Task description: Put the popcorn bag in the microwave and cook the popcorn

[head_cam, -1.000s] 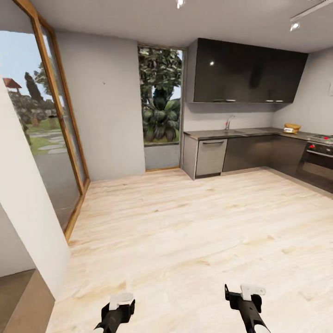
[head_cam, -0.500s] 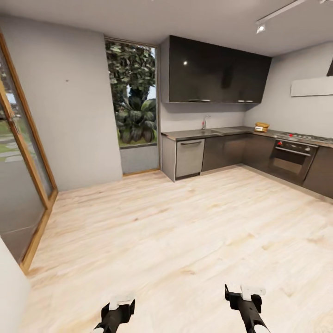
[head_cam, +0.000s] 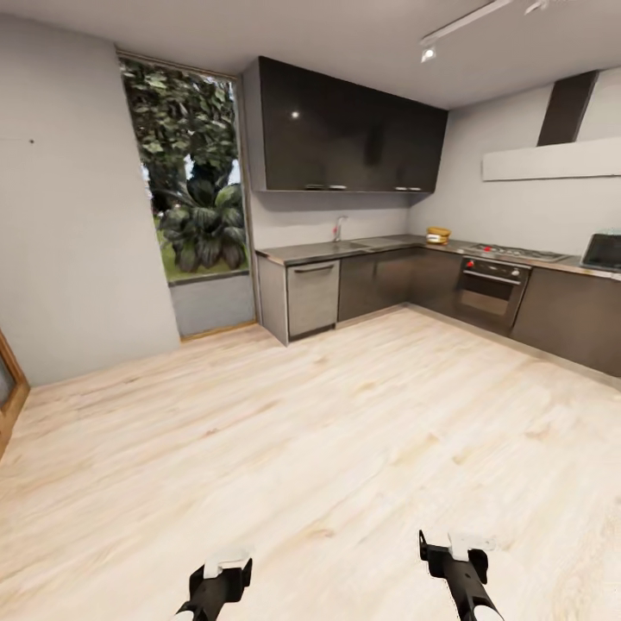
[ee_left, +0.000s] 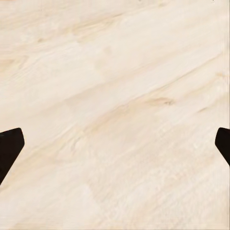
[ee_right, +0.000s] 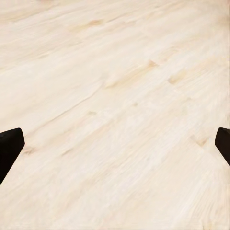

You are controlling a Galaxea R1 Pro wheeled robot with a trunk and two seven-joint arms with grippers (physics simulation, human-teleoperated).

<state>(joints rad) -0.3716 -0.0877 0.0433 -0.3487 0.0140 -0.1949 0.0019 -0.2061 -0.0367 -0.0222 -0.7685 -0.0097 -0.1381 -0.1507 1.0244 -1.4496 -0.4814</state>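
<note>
Hanging low in front of the body with nothing in them, the left gripper (head_cam: 226, 571) and the right gripper (head_cam: 454, 552) pointed down at the pale wooden floor (head_cam: 328, 448); each wrist view showed two dark fingertips (ee_left: 8, 148) set wide apart over bare planks, so both claws stood spread and unloaded. Beyond them the whole head view had swung since a second ago: the big glass door at the left had slid almost out of sight, the tall window (head_cam: 185, 190) had drifted left, and the hob (head_cam: 511, 253), the oven (head_cam: 490, 289) and the white hood (head_cam: 552, 159) had come further into view. That was the camera turning with the robot, not the furniture moving. At the far right edge a dark-glassed box, probably the microwave (head_cam: 604, 251), sat on the countertop (head_cam: 569, 263). A small tan thing, possibly the popcorn bag (head_cam: 438, 235), rested in the counter's far corner, too small to be sure. The task looked barely begun, with the approach yet to come.
</note>
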